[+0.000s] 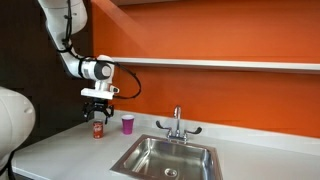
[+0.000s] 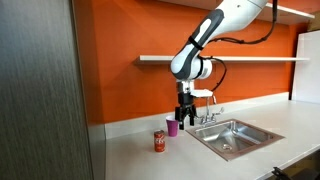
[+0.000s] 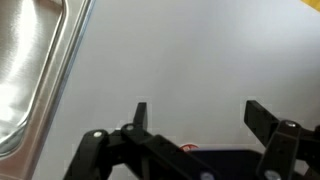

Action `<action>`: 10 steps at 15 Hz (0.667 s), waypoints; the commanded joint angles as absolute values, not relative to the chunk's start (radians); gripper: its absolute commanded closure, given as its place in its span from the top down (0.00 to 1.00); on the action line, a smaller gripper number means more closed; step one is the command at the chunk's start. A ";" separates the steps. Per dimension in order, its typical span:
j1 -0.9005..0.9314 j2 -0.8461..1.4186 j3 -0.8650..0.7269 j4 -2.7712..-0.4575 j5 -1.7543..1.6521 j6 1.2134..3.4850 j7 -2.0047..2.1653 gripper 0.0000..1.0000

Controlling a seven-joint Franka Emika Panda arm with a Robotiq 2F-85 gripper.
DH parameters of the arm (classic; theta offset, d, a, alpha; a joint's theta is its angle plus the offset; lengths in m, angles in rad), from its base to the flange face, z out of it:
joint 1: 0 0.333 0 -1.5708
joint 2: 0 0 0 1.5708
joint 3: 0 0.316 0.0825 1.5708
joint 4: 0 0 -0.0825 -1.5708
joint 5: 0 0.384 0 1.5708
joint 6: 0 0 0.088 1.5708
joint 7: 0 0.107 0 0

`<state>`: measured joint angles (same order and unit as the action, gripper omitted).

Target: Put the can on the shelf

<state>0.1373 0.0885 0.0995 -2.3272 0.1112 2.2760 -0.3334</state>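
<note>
- Hovering above the table, off to one side of the can (image 1: 98,130), the gripper (image 1: 97,111) points straight down in an exterior view, apparently oriented for a top-down grasp.
- Wrist view: the fingers (image 3: 140,113) are spread wide with only bare table between them, and nothing is held. A small red sliver low between the finger bases may be the can, but it is too small to confirm.
- The can stands upright on the white table (image 1: 55,150), near the orange wall and apart from the gripper. It has not been lifted.
- A purple cup (image 1: 127,123) stands just beside the can, between it and the sink (image 1: 150,157).
- Judgement: the wide opening suits the can's round body. It leaves little margin on the cup side, so a sideways drift on descent could knock the cup.
- In an exterior view the gripper (image 2: 185,112) seems nearer the cup (image 2: 172,127) than the can (image 2: 159,141). It is not lined up with the can, though the exact offset cannot be settled from these pictures.
- The shelf (image 1: 220,63) runs along the wall, well above the table and higher than the gripper.
- Judgement: the task is at the approach stage. Descent, closing on the can, lifting and placing all remain.
- Judgement: the shelf is thin, so the can must be set down level and fully on it before release, or it may tip off.
</note>
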 commanded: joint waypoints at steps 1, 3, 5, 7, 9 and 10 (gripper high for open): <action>0.143 0.152 0.130 -2.286 0.081 2.315 -0.313 1.00; 0.147 0.186 0.137 -2.266 0.065 2.340 -0.310 1.00; 0.148 0.227 0.138 -2.240 0.044 2.366 -0.307 1.00; 0.145 0.270 0.136 -2.209 0.031 2.392 -0.309 1.00; 0.138 0.308 0.136 -2.182 0.030 2.418 -0.310 1.00; 0.135 0.325 0.136 -2.170 0.032 2.427 -0.311 1.00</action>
<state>0.1542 0.2634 0.1249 -2.2277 0.0526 2.4013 -0.3302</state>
